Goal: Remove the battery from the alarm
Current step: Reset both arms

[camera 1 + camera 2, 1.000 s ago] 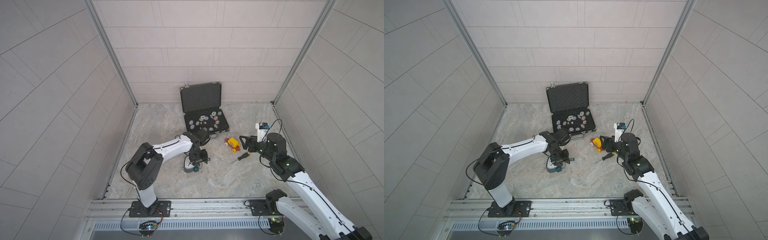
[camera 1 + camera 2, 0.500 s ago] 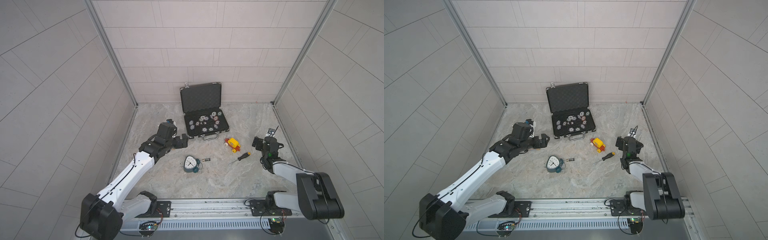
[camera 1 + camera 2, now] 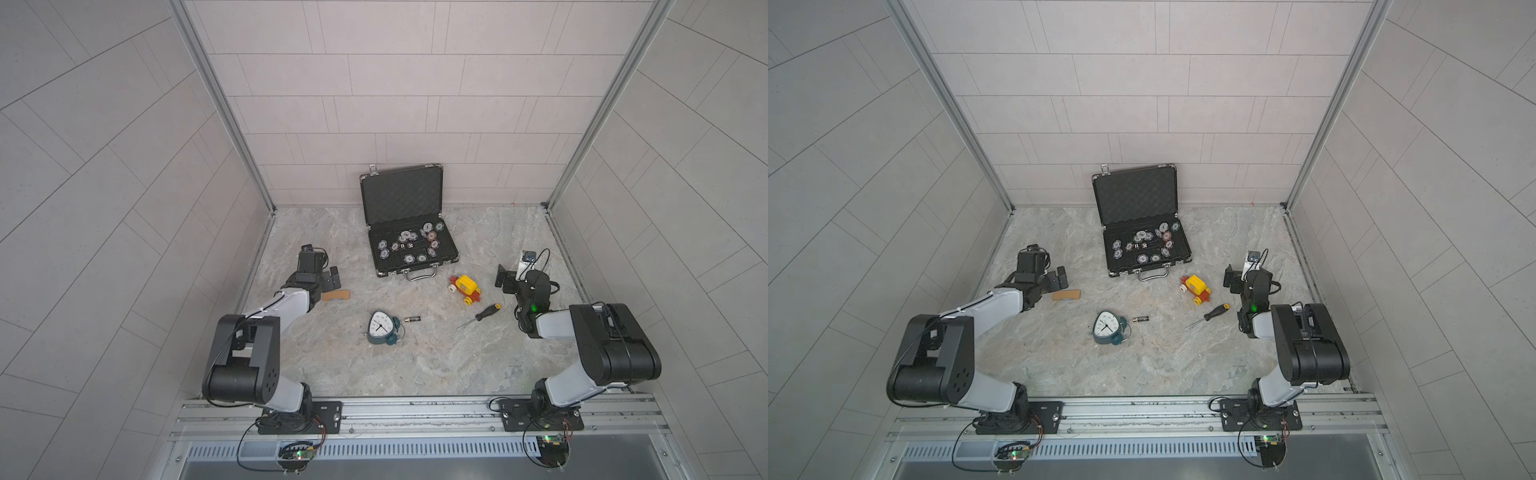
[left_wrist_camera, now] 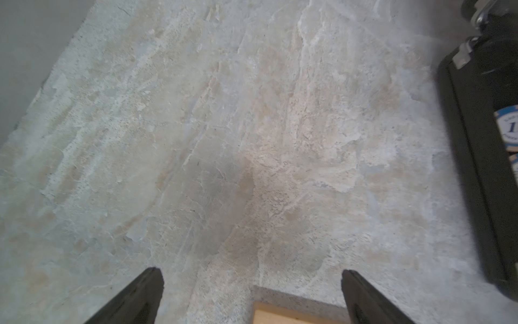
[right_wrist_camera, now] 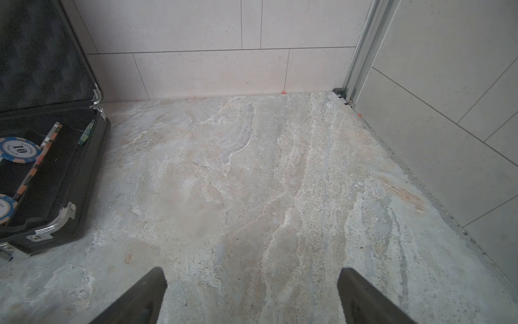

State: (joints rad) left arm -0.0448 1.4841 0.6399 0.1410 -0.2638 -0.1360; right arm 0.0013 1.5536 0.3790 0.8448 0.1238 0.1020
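Lying beside the alarm, the battery escapes the wrist views, which show left gripper and right gripper spread wide over marbled floor under tiled walls.

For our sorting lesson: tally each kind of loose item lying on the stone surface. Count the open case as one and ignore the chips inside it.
Alarm clock: 1
Battery: 1
Screwdriver: 1
Toy car: 1
Open case: 1
Flat tan piece: 1
Total: 6
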